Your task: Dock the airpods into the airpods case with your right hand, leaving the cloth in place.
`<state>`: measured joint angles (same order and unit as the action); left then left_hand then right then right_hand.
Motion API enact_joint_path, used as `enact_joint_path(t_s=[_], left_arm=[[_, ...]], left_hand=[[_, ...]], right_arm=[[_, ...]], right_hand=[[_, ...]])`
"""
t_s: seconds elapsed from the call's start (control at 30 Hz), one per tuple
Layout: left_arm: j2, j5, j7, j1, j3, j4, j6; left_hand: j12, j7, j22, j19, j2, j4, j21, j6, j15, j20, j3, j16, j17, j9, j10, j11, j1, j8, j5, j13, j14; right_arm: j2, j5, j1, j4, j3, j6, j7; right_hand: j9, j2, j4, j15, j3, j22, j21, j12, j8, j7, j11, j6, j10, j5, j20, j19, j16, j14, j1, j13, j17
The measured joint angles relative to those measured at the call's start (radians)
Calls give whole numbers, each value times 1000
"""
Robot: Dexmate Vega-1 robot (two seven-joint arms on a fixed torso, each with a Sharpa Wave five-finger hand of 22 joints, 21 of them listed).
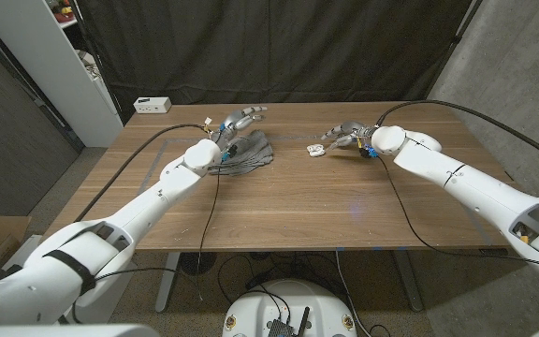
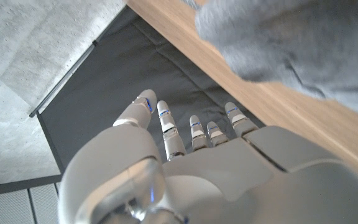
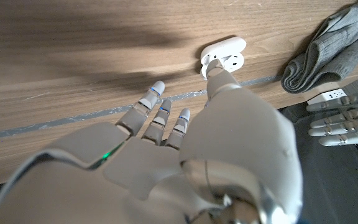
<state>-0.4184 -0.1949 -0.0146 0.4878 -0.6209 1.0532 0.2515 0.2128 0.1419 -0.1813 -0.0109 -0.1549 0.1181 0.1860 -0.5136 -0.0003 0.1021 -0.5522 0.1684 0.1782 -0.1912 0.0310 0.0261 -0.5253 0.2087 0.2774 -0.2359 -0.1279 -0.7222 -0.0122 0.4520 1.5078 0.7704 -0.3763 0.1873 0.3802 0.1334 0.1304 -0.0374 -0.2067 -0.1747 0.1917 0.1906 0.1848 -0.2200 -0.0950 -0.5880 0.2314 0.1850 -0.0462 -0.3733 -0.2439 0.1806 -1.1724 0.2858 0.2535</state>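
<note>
airpods case [image 1: 315,150], white and lidded open, lay on the bench [image 1: 344,206] toward the far middle, just left of the right robot hand [image 1: 346,134]. looked in the right wrist view [image 3: 224,52] to have its long axis running roughly left to right, with the thumb tip right at its near edge, touching or almost touching; could not tell which. airpods themselves too small to make out, whether docked or loose beside it. right robot hand held nothing, fingers [image 3: 156,94] spread fairly wide and stretched low over the wood. clearly the nearer hand, so only a short reach leftward was needed.

grey cloth [image 1: 246,154] lay crumpled further left, well apart from the case and out of the way. left robot hand [image 1: 239,123] hovered at the cloth's far edge, fingers [image 2: 165,127] apart, empty. white power strip [image 1: 152,105] sat at the far left corner. nothing stood between right hand and case.
</note>
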Motion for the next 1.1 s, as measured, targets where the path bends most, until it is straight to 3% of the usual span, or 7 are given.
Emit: enact_joint_path(t_s=[0.07,0.27,0.33,0.37,0.6,0.8,1.1], left_arm=[[22,-10,-24,-25,-11,-47,8],[94,-31,-91,-95,-41,-191,41],[94,-40,-113,-95,-41,-191,61],[159,-44,-121,-154,-57,-297,67],[261,-68,-128,-250,-105,-482,8],[301,-97,-90,-291,-147,-541,-119],[355,-145,-37,-341,-213,-597,-253]], left_hand=[[-4,-24,0,21,16,-30,0,-36,5,-1,23,0,1,1,-17,-7,61,0,4,4,-21],[-4,-65,0,43,40,-84,0,-96,7,2,68,6,1,1,-31,-10,171,11,-10,13,-39],[-4,-70,0,45,42,-111,0,-115,7,3,84,9,2,1,-39,-13,217,12,-26,16,-39],[-4,-72,0,49,41,-123,0,-123,7,-1,91,9,4,1,-39,-13,237,12,-32,18,-39],[-2,-83,0,61,38,-187,0,-184,11,9,127,9,6,1,-39,-13,338,15,-79,22,-42],[3,-107,0,70,44,-218,8,-235,11,-3,147,13,6,1,-35,-9,388,25,-93,27,-42],[16,-110,3,67,47,-250,9,-326,11,-6,154,17,3,0,-11,3,434,47,-93,32,-42]], right_arm=[[-3,0,0,-4,-1,7,3],[-14,3,13,-5,-19,28,3],[-20,3,25,1,-29,28,3],[-22,7,29,4,-33,36,-4],[-40,27,62,26,-63,51,-27],[-60,40,94,48,-91,59,-42],[-93,74,146,89,-132,67,-72]], right_hand=[[0,-3,-1,0,1,0,0,0,0,0,0,0,0,0,0,0,0,0,3,0,0],[-5,-2,-1,0,1,0,0,3,0,0,8,0,-3,-3,0,0,0,0,12,0,0],[-7,-2,-1,0,1,0,0,6,0,0,9,0,-1,-4,0,0,0,0,12,0,0],[-9,-5,-4,0,4,0,0,6,0,0,13,0,2,-4,0,0,0,0,15,0,0],[-14,-9,-8,0,8,0,0,6,0,0,20,0,9,-4,0,0,-4,0,31,0,0],[-19,-11,-12,0,12,0,0,15,0,1,20,11,9,-4,0,0,-4,0,45,0,3],[-23,-7,-19,0,19,0,0,15,0,1,20,11,9,-3,0,0,-8,0,59,0,5]])
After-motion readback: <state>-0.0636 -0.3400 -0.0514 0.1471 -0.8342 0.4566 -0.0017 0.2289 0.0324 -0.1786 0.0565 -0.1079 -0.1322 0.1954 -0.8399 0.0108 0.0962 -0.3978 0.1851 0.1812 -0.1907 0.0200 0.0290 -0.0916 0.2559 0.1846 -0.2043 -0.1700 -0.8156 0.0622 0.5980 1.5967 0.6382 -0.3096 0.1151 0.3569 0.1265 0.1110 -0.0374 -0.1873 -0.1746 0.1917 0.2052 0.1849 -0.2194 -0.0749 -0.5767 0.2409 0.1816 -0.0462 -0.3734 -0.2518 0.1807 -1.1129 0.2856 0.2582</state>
